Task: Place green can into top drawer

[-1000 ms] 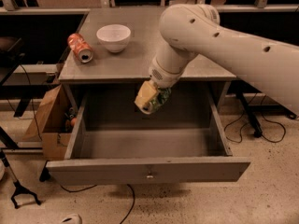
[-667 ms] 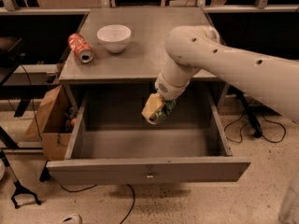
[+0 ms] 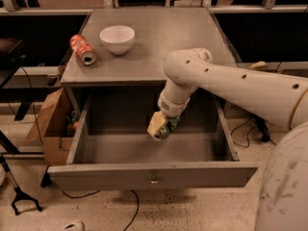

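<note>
The top drawer (image 3: 144, 174) of the grey table is pulled wide open, with its flat front panel and small metal knob facing me. My gripper (image 3: 161, 125) hangs over the middle of the drawer's inside, at the end of the white arm that comes in from the right. It is opening around the green can (image 3: 169, 127), whose mottled green side shows between the fingers. The can is just above the drawer floor, tilted.
On the table top (image 3: 159, 47) stand a white bowl (image 3: 117, 39) and a red-orange can (image 3: 82, 49) lying on its side at the left. A cardboard box (image 3: 50, 129) sits on the floor left of the drawer. Cables and a black stand lie on the floor.
My gripper has moved with the green can lower into the open drawer and a little to the right. The bowl and the red-orange can have not moved.
</note>
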Controlling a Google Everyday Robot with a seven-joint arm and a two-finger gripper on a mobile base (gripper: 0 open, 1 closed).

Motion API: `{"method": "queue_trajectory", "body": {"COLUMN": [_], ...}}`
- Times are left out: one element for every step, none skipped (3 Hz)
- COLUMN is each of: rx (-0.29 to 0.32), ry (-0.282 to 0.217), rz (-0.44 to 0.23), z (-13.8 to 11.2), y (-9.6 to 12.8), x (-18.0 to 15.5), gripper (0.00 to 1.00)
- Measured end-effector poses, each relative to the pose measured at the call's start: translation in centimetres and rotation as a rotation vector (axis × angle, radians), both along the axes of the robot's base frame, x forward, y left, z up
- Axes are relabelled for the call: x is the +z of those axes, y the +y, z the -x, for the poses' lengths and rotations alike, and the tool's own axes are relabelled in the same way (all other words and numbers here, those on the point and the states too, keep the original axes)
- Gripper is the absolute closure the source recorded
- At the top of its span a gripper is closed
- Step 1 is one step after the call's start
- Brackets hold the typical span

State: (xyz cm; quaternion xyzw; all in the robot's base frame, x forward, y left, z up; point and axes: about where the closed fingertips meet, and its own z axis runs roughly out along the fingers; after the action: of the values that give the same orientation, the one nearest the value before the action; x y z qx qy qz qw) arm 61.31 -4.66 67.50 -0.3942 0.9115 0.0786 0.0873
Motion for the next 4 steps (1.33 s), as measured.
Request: {"method": "queue_trajectory", "body": {"rx": [0.001, -0.001, -0.001, -0.001], "ry": [0.004, 0.002, 0.002, 0.003], "rz": [0.010, 0.012, 0.012, 0.012], "z": [-0.06, -0.07, -0.07, -0.07], "y": [-0.37, -0.42, -0.42, -0.42], "x": [-0.83, -0.91, -0.91, -0.92], "gripper": [0.58, 0.35, 0.11, 0.00]}}
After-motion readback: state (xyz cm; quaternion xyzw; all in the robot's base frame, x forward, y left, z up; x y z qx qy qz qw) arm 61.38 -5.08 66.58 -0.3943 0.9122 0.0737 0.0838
